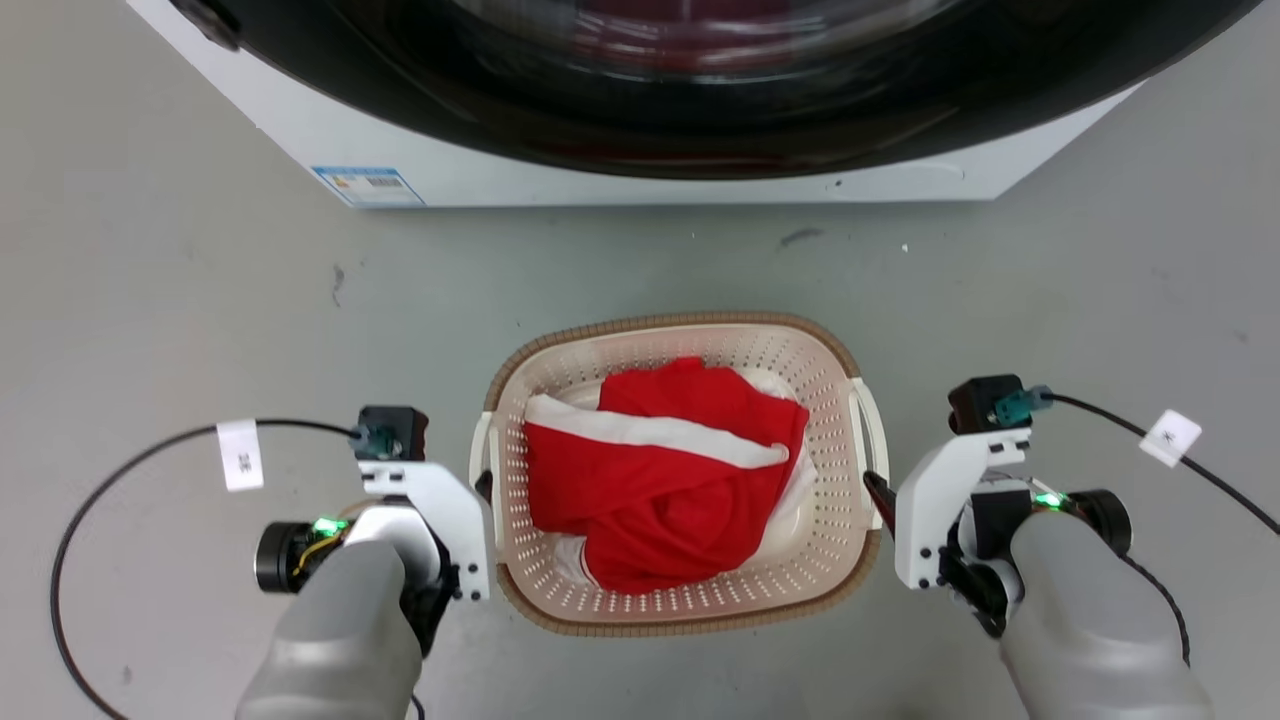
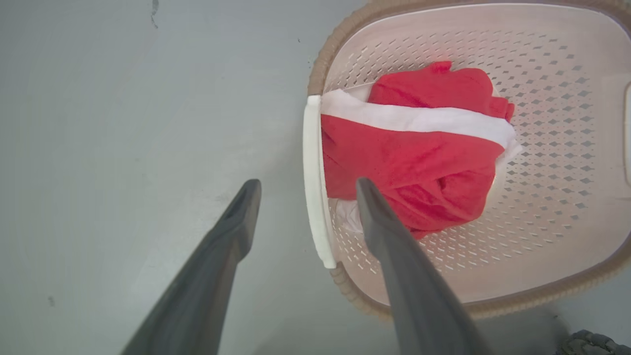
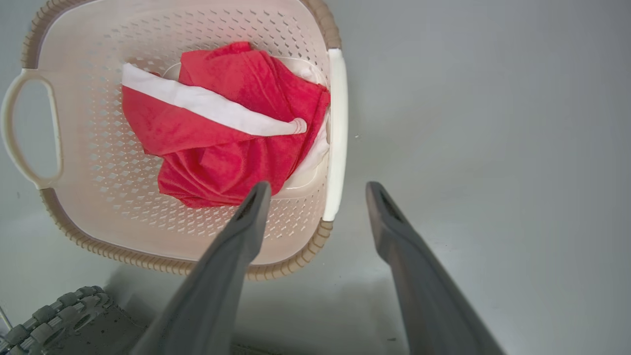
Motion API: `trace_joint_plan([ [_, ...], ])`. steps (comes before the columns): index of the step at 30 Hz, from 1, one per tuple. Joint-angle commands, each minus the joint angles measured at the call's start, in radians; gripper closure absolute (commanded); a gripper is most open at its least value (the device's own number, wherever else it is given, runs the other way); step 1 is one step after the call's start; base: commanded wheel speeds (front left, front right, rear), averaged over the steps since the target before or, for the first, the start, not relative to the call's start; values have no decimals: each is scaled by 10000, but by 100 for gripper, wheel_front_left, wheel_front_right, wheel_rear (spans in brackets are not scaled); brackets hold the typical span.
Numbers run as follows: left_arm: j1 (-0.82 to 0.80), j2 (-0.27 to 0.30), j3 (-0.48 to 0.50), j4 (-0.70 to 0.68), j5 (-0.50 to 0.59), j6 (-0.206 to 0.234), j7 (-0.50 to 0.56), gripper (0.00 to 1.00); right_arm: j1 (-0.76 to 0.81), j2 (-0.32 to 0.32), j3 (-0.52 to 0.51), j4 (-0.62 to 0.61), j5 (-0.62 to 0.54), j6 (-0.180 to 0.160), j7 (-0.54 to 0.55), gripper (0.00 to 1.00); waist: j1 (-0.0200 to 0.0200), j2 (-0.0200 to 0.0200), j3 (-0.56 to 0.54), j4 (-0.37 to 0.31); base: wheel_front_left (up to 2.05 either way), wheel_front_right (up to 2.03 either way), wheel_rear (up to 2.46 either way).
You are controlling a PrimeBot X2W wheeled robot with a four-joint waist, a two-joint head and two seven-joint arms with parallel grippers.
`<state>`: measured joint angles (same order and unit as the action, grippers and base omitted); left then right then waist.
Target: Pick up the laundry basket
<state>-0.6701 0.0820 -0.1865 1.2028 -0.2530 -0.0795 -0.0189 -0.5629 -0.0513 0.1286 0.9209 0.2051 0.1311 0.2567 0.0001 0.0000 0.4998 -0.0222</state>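
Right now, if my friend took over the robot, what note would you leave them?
Left gripper: open, fingers either side of the white left handle.
Right gripper: open, same at the white right handle.
Cream perforated plastic laundry basket with brown woven rim: on the grey floor, red-and-white cloth inside.
Done: grippers lined up. Left: close on both handles, lift.

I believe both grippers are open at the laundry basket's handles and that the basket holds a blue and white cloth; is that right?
Not quite: the cloth in the laundry basket is red and white, not blue, as the head view shows. The left gripper and right gripper are indeed open at its handles.
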Motion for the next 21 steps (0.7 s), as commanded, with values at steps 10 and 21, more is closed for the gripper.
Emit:
trace_joint_plan([
  [10,-1143,229,-152,540,-174,-208,726,0,-1719,20,994,1434,854,-6,29,0,-1,0,1322,-184,0,0,0],
  [21,-1888,251,-155,712,-385,-233,932,0,-2998,19,1732,2585,1343,-6,-58,0,-1,0,2381,-235,0,0,0],
])
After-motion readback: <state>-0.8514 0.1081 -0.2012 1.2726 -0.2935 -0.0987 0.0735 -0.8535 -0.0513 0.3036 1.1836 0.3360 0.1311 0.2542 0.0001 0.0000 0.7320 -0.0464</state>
